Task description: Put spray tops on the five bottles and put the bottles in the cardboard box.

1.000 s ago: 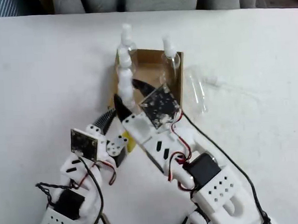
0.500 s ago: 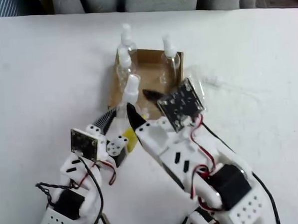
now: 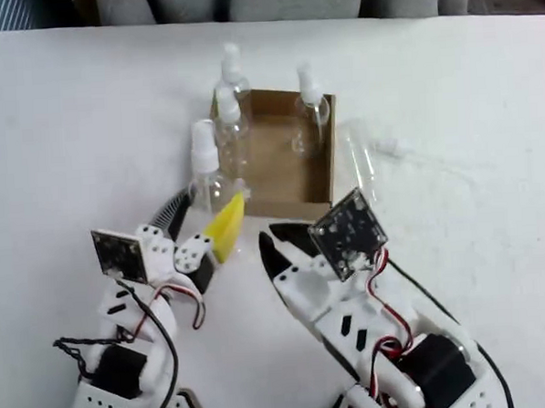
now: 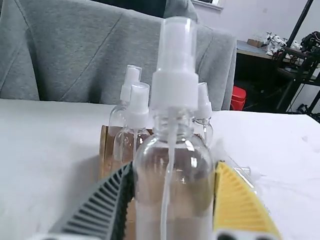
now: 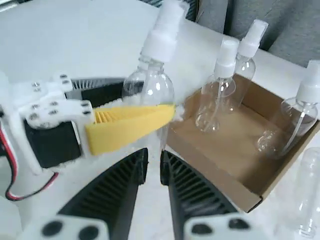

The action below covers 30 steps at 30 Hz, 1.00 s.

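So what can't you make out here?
Held bottle: its base, left wrist view, cut off by the picture's edge; standing or lifted unclear.
Lying bottle: high view, clear against the white table; too faint to tell its top.
Farthest bottle: high view, inside or behind the cardboard box, unclear.

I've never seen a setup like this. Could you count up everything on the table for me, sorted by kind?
Bottle with spray top: 4
Bottle without top: 1
Loose spray top: 1
Cardboard box: 1
End effector: 2
Total: 9
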### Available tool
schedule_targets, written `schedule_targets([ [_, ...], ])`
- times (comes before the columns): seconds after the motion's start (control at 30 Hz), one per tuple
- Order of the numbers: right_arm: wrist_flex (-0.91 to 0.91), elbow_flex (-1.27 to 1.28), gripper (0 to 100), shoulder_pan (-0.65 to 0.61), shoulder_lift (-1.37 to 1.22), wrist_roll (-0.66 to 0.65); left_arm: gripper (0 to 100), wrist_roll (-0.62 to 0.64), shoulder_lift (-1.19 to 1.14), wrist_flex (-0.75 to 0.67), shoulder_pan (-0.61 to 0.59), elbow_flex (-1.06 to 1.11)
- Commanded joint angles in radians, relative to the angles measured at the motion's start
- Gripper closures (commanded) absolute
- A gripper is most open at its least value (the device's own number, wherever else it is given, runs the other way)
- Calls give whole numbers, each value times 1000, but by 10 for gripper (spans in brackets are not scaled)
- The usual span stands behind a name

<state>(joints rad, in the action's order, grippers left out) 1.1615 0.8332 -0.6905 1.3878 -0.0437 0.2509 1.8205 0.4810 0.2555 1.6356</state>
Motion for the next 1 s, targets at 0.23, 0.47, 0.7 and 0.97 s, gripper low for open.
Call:
schedule_targets([
  [0.23,-223,371,984,-151,220,12,977,17,-394,-71,-12,-308],
  [0.47,-415,549,984,-220,311,12,977,18,-423,-126,-10,-322],
  [0.7,-693,738,984,-219,309,11,977,18,-423,-3,-8,-382],
  [0.97,-717,747,984,-160,308,11,977,18,-421,150,33,-436],
])
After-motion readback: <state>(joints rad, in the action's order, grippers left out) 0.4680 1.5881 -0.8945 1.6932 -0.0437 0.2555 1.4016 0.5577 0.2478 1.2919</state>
